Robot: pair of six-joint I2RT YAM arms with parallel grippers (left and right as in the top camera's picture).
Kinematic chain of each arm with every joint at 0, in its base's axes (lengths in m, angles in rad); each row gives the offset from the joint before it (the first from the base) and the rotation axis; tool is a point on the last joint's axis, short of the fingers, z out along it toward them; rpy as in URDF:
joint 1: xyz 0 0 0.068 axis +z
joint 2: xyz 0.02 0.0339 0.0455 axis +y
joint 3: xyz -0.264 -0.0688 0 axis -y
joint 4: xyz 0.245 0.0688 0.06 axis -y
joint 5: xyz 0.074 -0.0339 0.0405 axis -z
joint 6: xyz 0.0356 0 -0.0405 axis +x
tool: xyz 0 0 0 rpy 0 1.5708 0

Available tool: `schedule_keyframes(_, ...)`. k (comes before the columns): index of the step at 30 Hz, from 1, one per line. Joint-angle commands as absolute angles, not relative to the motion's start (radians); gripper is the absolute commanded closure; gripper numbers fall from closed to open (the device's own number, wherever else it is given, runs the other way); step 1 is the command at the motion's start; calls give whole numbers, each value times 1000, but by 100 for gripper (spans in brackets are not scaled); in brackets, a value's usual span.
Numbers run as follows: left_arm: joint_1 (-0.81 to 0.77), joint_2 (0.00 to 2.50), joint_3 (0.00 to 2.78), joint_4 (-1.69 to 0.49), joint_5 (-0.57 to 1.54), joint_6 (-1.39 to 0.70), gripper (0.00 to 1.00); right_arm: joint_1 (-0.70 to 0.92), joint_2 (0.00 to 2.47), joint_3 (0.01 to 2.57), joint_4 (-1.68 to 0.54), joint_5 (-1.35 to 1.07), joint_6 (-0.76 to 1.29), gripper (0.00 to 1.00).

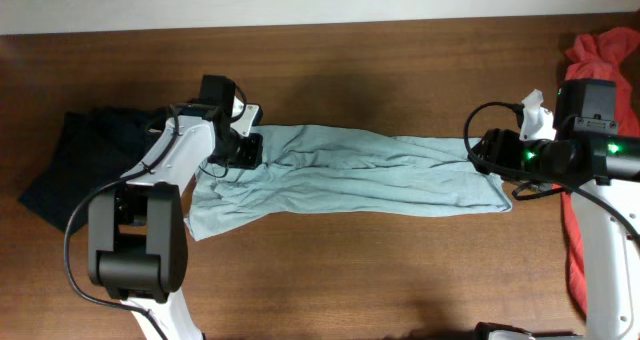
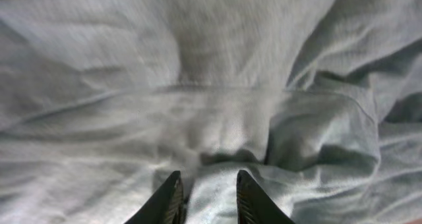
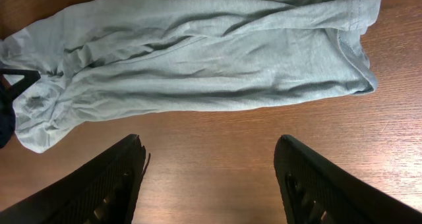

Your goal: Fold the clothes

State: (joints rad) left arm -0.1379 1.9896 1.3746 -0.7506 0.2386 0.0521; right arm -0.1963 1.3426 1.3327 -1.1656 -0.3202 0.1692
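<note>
At nine o'clock on the table [image 1: 350, 280] lies a dark blue garment [image 1: 70, 165], and that is not the one to fold (best leave it be). Just to its right, the left gripper [image 1: 243, 148] sits on the nine o'clock end of the pale blue T-shirt [image 1: 360, 175]. The shirt lies in a long, wrinkly strip across the middle of the table, from nine o'clock to three o'clock. In the left wrist view the gripper's fingers [image 2: 173, 197] stand a little apart with a bump of shirt between them. I cannot tell if they squeeze it or only stand around it. At the three o'clock end the right gripper [image 1: 478, 152] hangs high above the shirt's end. Its fingers [image 3: 112, 178] are spread wide over bare wood and hold nothing. A red-orange garment [image 1: 605, 50] lies at two o'clock, by the right arm. The step now looks like taking hold of both ends so the shirt can be pulled flat. To do it well, the left fingers should close on only one thin layer near the edge. The right gripper should come down on the hem, not on the wood. Then both should pull gently apart.
</note>
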Motion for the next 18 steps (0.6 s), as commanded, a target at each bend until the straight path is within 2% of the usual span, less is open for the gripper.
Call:
schedule_keyframes(1,-134,1982,1387,-773,268,66,68,-190,1332,1332,-1163,-329,173,34)
schedule_keyframes(5,-134,1984,1386,-778,242,77,68,-190,1332,1332,-1163,-329,173,35)
schedule_keyframes(11,-134,1984,1386,-778,239,78,78,-190,1332,1332,-1171,-329,173,35)
schedule_keyframes(18,-134,2017,1378,-778,178,99,74,-190,1331,1332,-1178,-329,173,35)
